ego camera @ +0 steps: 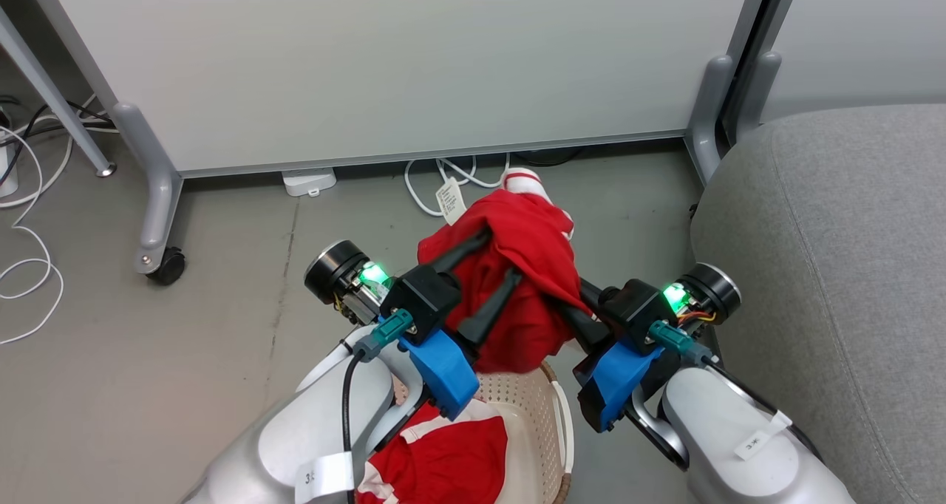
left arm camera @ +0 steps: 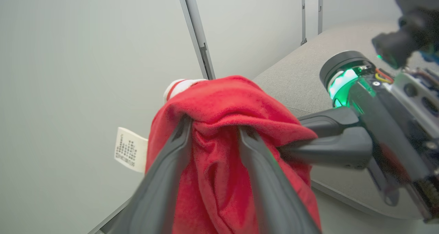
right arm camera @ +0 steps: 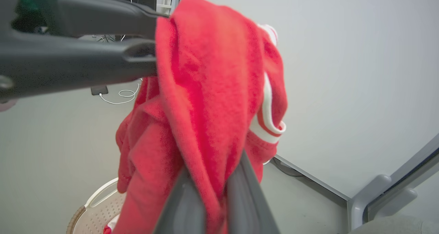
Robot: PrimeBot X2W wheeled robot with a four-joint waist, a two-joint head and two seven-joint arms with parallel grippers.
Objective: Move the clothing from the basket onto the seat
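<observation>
Observer: clothing sits in two places around the basket [ego camera: 553, 397]
Operator: Which places?
Observer: One red garment [ego camera: 533, 249] hangs bunched in the air above the basket's far rim. Its white label tag [ego camera: 451, 199] sticks out on the side away from the basket. A second red garment [ego camera: 443, 460] with white trim lies inside the basket
Operator: And the grippers?
Observer: Both reach up over the basket into the hanging garment. The left gripper [left arm camera: 214, 126] has its jaws spread, with the cloth draped over both tips and sagging between them. The right gripper [right arm camera: 214, 165] has its jaws pressed together, pinching a fold of the same garment. It comes in from the basket's right side
Operator: Where is the seat?
Observer: The grey sofa [ego camera: 835, 230] stands to the right of the basket, apart from the hanging garment. Beyond the basket stands a pale partition panel [ego camera: 406, 60], with white cables [ego camera: 436, 186] on the floor at its foot
</observation>
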